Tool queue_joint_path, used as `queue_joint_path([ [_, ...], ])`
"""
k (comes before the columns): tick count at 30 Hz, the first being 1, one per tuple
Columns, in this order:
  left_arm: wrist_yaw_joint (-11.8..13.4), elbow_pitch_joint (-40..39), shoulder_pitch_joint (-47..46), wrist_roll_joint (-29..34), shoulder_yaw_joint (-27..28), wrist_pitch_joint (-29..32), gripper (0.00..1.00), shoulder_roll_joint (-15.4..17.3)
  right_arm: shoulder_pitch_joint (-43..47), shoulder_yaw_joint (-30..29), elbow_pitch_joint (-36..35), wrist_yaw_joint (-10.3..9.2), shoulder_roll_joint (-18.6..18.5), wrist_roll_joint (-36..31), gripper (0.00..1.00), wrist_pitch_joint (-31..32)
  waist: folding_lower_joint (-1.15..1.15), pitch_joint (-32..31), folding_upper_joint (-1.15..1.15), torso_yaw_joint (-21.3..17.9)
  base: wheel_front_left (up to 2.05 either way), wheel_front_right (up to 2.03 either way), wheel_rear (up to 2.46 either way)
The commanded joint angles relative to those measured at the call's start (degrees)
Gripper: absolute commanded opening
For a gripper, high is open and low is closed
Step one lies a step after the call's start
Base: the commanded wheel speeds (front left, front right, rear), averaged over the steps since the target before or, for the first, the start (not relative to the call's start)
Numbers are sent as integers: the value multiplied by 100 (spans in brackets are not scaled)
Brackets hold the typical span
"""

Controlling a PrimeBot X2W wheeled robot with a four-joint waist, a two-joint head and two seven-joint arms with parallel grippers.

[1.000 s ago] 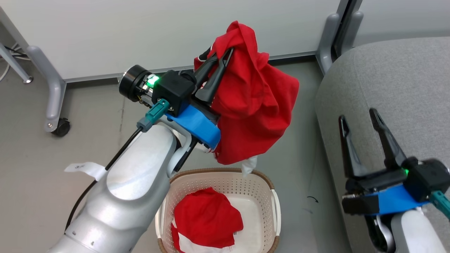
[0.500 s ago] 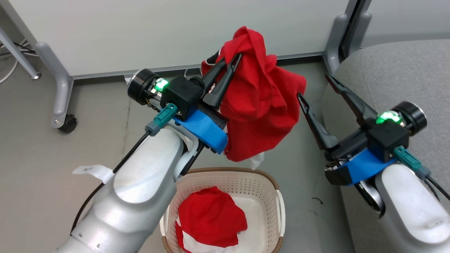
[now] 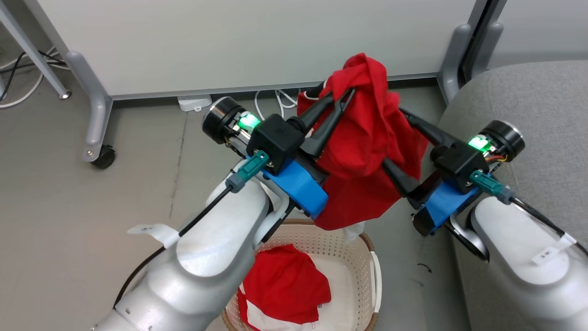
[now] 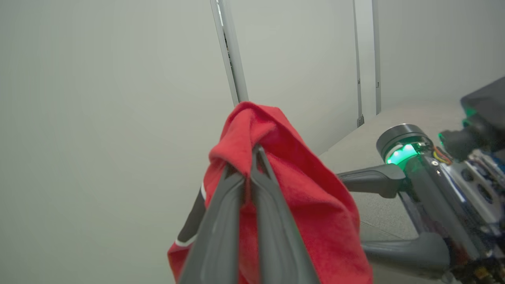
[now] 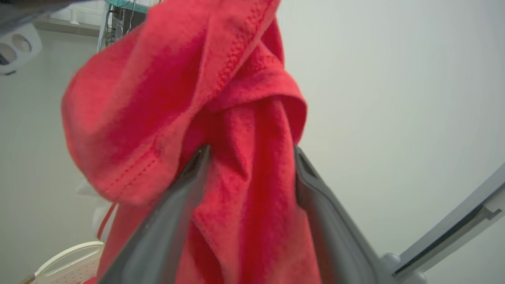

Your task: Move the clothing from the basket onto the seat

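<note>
Left fingers (image 3: 334, 118) clamp the bright red jersey garment (image 3: 363, 138); right fingers (image 3: 398, 178), spread around its folds, should close before swinging toward the grey fabric sofa (image 3: 542, 101).

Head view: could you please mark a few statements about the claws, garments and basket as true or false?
1. The left claw is shut on a garment. True.
2. The right claw is clamped on it too. False: its fingers stand open on either side of the hanging cloth.
3. The basket is empty. False: a second garment lies in it.
4. The sofa is on the robot's right. True.
</note>
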Motion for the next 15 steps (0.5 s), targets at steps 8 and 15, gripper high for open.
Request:
queue_joint_path([
  [8, -42, -69, -64, -40, -102, -30, 0, -53, -265, 511, 492, 1, 84, 477, 0, -4, 0, 48, 0, 39, 0, 0, 0],
  [15, -28, -60, -81, -25, -74, -30, 0, -17, -260, 481, 396, 1, 83, 575, 0, -3, 0, 101, 0, 5, 0, 0, 0],
])
